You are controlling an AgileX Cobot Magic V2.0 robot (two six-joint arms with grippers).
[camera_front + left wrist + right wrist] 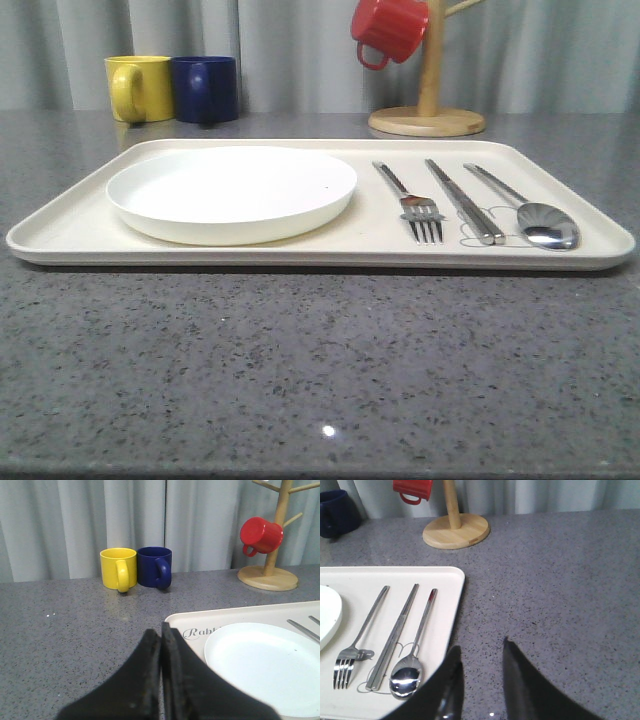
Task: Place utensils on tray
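Observation:
On the right part of the cream tray (80, 225) lie a silver fork (412, 201), a pair of chopsticks (462, 200) and a spoon (530, 212), side by side. The right wrist view has the same fork (357, 640), chopsticks (395, 635) and spoon (415, 650) on the tray (447, 587). My right gripper (481, 650) is open and empty, over the grey counter just beside the tray's right edge. My left gripper (161, 632) is shut and empty, above the counter by the tray (185, 620) corner bearing the "Rabbit" script.
A round white plate (232, 192) fills the tray's left half. A yellow mug (140, 88) and a blue mug (205, 88) stand at the back left. A wooden mug tree (428, 105) holds a red mug (390, 30) at the back right.

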